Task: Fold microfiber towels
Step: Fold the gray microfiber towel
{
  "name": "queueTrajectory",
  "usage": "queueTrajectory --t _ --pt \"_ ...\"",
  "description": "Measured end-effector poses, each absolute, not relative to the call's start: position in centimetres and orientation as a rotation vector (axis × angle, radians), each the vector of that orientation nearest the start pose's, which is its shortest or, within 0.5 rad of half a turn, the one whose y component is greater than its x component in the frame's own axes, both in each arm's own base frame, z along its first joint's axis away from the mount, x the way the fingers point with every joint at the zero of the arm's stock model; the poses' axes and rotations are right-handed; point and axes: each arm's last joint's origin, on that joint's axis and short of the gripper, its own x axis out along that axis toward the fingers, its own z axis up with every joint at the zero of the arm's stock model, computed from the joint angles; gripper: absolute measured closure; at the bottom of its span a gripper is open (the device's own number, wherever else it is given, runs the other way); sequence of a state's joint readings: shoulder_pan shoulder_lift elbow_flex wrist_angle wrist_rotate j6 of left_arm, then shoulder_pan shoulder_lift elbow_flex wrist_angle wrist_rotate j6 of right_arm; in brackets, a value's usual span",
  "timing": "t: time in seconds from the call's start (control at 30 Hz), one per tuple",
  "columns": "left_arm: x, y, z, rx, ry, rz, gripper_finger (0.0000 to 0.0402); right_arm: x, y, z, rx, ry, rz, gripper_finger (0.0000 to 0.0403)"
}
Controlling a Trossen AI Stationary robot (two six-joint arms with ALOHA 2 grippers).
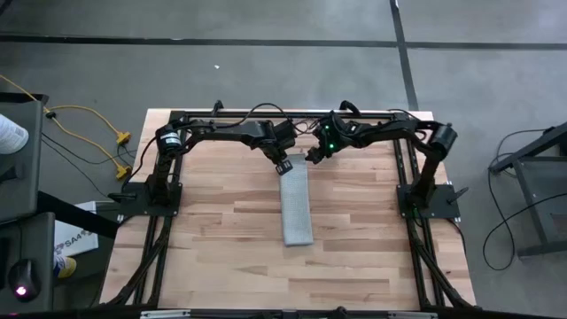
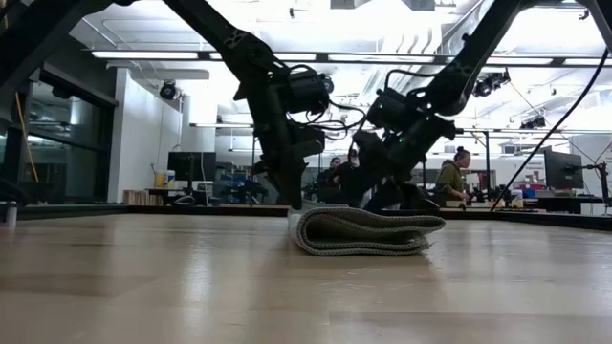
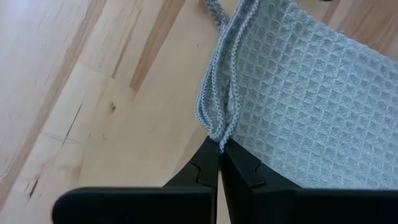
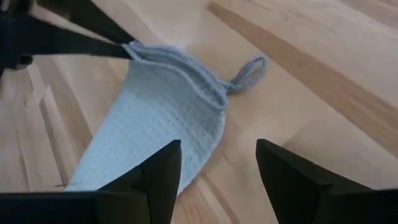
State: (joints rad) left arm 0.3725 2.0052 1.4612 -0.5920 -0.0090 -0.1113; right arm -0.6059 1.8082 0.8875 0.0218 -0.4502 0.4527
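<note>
The light grey microfiber towel (image 1: 296,206) lies folded into a long narrow strip on the middle of the wooden table, running from far to near. In the low view it shows as a flat stack of layers (image 2: 363,234). A small hanging loop (image 4: 249,71) sticks out at its far end. My left gripper (image 1: 283,166) is shut on the strip's far left corner. My right gripper (image 1: 314,156) stands open just beyond the far right corner. In its own wrist view its fingers (image 4: 217,168) are spread apart with nothing between them. My left gripper pinches the towel's far left corner (image 3: 219,138) between its two fingers, right at the hemmed edges, where at least two layers meet. The fingers come slanting down from the far side. The rest of the strip lies on the table.
Bare wooden table lies to the left, right and near side of the strip. The black arm frames (image 1: 151,190) stand along both table sides. In the low view, people and desks show in the room beyond the table.
</note>
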Motion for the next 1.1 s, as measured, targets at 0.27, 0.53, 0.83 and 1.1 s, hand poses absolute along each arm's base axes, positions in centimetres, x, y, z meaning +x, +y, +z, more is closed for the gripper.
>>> queueTrajectory --t 0.27,0.53,0.83,1.1 --pt "38.9 15.0 18.2 -0.321 1.055 0.329 0.0401 28.6 -19.2 13.1 0.876 0.717 -0.341 0.0201" --pt "39.5 14.0 18.3 -0.286 1.031 0.296 0.0401 28.3 -19.8 13.4 0.905 0.749 -0.364 0.0201" --pt "39.4 14.2 18.3 -0.261 1.043 0.337 0.0401 28.2 -19.7 13.3 0.925 0.761 -0.346 0.0201" --pt "39.4 14.2 18.3 -0.244 1.047 0.329 0.0401 28.2 -19.8 13.3 0.938 0.749 -0.353 0.0201"
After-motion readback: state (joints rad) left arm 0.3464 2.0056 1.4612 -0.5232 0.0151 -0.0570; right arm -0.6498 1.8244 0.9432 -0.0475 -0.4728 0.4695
